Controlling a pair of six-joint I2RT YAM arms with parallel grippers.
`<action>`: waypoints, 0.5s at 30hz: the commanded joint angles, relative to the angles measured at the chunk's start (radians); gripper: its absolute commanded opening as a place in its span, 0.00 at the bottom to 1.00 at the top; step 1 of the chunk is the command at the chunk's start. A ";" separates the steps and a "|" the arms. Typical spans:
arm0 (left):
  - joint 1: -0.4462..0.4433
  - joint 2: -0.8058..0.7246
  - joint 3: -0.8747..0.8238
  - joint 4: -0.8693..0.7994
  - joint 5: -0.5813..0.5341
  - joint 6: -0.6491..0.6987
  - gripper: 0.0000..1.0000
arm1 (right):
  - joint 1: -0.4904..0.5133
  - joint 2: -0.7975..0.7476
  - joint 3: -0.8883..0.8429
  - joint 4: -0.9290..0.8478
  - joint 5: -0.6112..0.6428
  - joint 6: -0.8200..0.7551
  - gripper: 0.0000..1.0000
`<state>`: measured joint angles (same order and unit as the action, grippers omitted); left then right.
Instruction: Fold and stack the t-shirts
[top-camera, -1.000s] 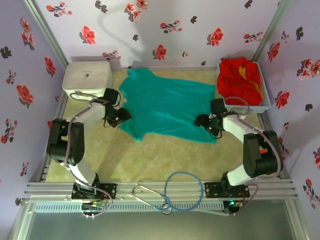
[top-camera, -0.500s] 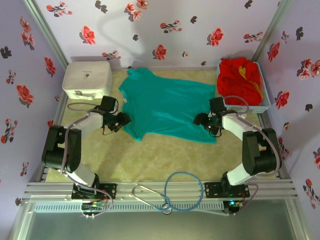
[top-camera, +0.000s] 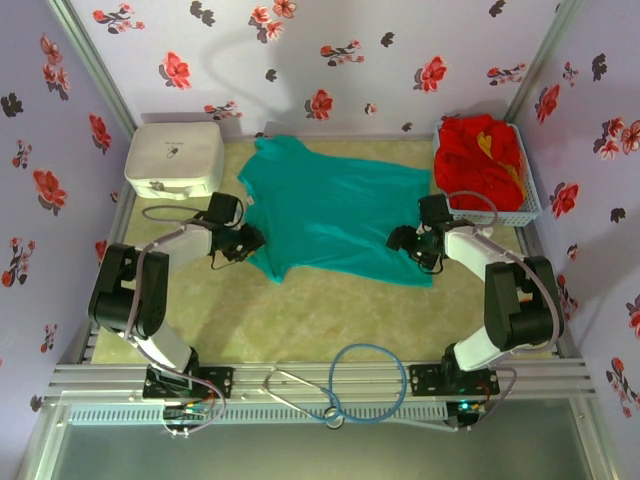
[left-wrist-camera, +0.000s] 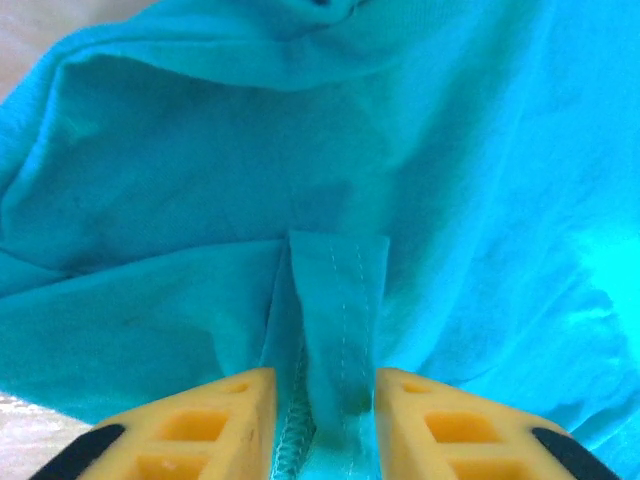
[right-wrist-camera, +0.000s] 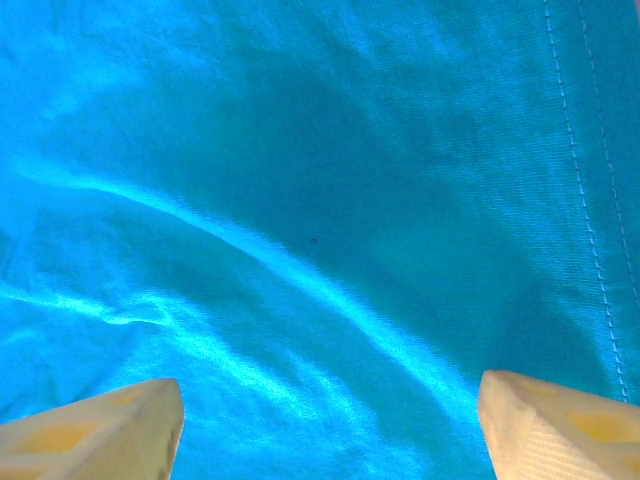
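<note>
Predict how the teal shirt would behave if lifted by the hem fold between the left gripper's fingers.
Probably floppy: the shirt buckles into a soft ridge in the left gripper, so it should drape and sag. Likely light, being thin cloth that lies flat with shallow creases. Its stitched hem should resist slipping.

Lavender walls (top-camera: 330, 50) printed with red and dark flowers close in three sides, with metal posts (top-camera: 95, 65) slanting up the back corners. The bench (top-camera: 330, 315) wears a pale yellowish mat under soft, even light. A ribbed aluminium rail (top-camera: 330, 376) runs along its near edge.
</note>
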<state>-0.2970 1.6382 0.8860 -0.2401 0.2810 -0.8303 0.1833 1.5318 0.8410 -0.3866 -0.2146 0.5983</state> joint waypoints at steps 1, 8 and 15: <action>-0.011 -0.039 -0.016 -0.049 -0.025 0.004 0.24 | 0.004 -0.004 0.020 -0.004 -0.003 -0.006 0.78; -0.012 -0.131 -0.049 -0.121 -0.051 0.006 0.00 | 0.004 0.002 0.015 0.007 -0.009 -0.001 0.78; -0.020 -0.203 -0.067 -0.198 -0.060 -0.005 0.00 | 0.004 -0.001 0.013 0.009 -0.014 0.000 0.77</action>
<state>-0.3042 1.4811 0.8299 -0.3607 0.2413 -0.8303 0.1833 1.5318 0.8413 -0.3862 -0.2153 0.5987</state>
